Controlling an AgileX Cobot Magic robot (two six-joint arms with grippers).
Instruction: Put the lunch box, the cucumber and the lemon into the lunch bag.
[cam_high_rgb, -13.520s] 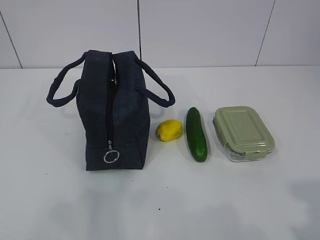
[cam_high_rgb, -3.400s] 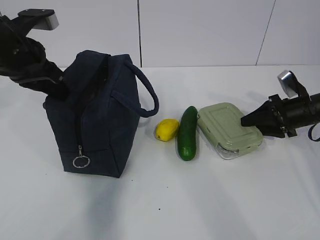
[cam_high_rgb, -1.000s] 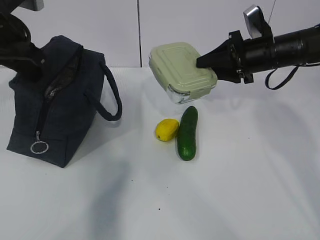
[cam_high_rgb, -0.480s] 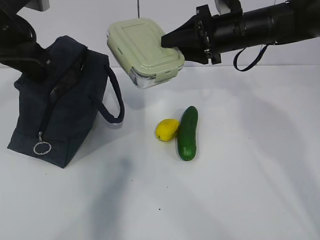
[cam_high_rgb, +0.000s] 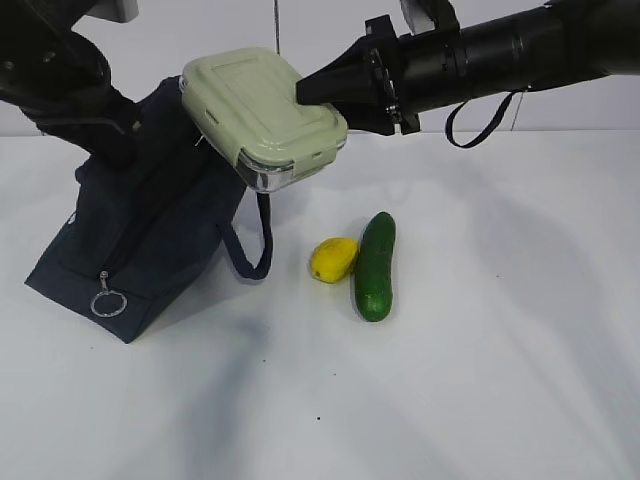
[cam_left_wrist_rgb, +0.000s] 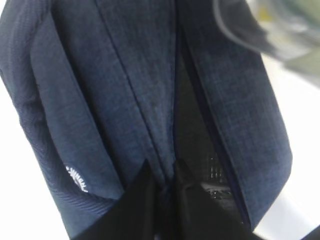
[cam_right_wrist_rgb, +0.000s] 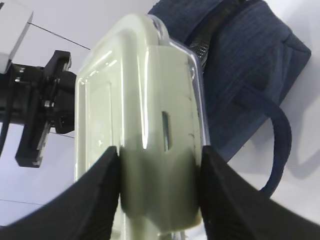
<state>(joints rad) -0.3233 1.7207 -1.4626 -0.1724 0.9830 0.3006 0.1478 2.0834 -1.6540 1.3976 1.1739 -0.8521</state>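
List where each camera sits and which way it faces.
Exterior: in front of the table, looking down at a slant at the bag, lemon and cucumber; both arms show.
Left wrist: on the left arm, looking along the left gripper pinching the bag's fabric by the zipper.
Right wrist: on the right arm, looking along the right gripper clamping the box.
Shared: all three show the bag; exterior and right wrist both show the box.

Lighting bright, even; soft shadows on my table (cam_high_rgb: 480, 380). My left wrist view blurs the lunch box (cam_left_wrist_rgb: 280, 30).
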